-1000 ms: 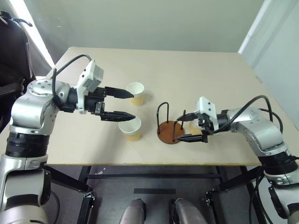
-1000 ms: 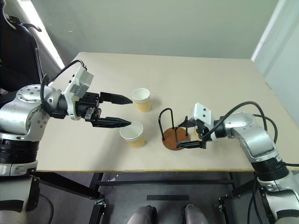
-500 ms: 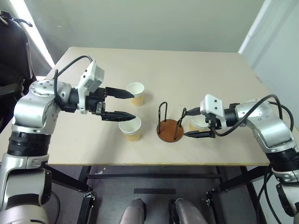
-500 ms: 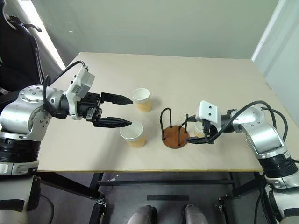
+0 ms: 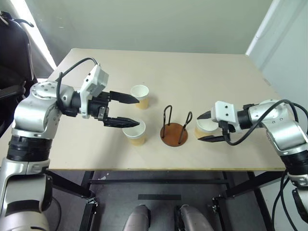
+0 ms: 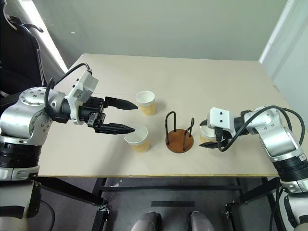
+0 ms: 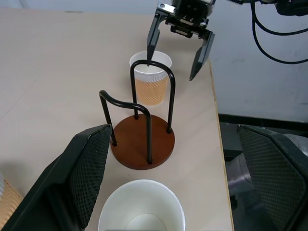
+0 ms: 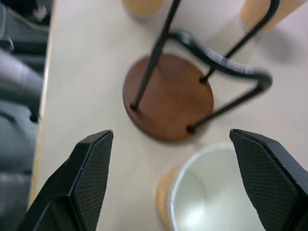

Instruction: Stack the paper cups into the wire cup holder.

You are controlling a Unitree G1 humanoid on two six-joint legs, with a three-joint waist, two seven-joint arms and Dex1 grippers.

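Three paper cups stand upright on the table. One cup (image 5: 140, 95) is at the back, one (image 5: 134, 133) is nearer the front edge, and a third (image 5: 204, 129) is right of the wire cup holder (image 5: 174, 130). The holder, a brown disc with two black wire loops, has nothing in it. My left gripper (image 5: 140, 111) hovers open between the two left cups, its lower finger over the near cup's rim. My right gripper (image 5: 204, 127) is open, with one finger on each side of the third cup (image 8: 207, 192). From the left wrist, the holder (image 7: 143, 144) shows in front of that cup (image 7: 150, 82).
The light table (image 5: 202, 72) has bare room at the back and on the far right. Its front edge runs just below the cups and holder. A dark chair (image 5: 12, 53) stands off the table's left side, and a pale wall panel (image 5: 288, 43) rises at the right.
My right gripper has drawn away from the holder to the right and rolled, so that it now straddles the right cup. The left gripper has stayed in place.
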